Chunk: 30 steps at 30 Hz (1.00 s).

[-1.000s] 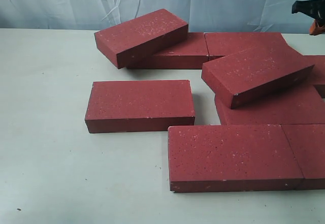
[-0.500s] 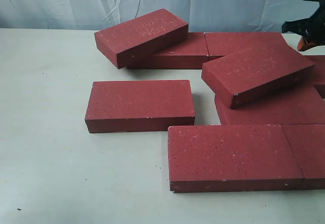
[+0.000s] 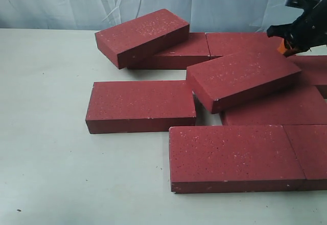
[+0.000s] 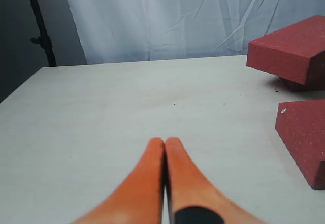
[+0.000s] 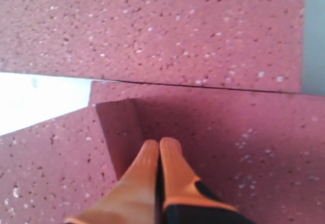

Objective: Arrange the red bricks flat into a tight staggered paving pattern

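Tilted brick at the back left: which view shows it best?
Exterior view: the whole tilted brick shows, propped on another brick. The left wrist view catches only one end; the right wrist view misses it.

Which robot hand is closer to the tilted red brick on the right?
Right. The right gripper is at the far end of the tilted red speckled brick; the left gripper is over bare table, far away.

The table lies open along its left side and front edge, with room enough to reach in. The red bricks crowd the middle and right, where a back tilted brick and a right tilted brick stand raised over the flat ones, blocking any low pass.
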Tool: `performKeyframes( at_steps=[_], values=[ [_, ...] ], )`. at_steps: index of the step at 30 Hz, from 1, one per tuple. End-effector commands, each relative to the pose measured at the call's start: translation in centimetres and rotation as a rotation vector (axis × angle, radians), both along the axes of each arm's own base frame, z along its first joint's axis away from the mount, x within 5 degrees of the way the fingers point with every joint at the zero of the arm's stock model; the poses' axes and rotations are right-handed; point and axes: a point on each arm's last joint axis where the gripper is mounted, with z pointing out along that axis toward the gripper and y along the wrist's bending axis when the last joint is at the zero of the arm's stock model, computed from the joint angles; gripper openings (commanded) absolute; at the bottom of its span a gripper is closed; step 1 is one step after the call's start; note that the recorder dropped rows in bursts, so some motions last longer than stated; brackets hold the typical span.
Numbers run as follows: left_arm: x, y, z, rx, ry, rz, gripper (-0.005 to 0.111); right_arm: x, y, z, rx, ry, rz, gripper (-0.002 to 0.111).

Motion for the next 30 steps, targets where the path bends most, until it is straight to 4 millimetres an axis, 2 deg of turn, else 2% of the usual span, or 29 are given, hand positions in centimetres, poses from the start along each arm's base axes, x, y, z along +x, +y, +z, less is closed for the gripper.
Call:
performKeyframes(
  at_steps=[1,16,30],
  values=[
    [0.0,0.0,0.0,-0.003,-0.014,0.004,0.000,-0.5,2.5,0.9,0.024,0.043,0.077,-0.001],
    [0.0,0.0,0.0,-0.003,-0.014,0.004,0.000,-2.1,9.9,2.2,0.059,0.137,0.250,-0.001],
    [0.0,0.0,0.0,-0.003,-0.014,0.004,0.000,-4.6,19.5,2.2,0.050,0.172,0.442,-0.001]
  ],
)
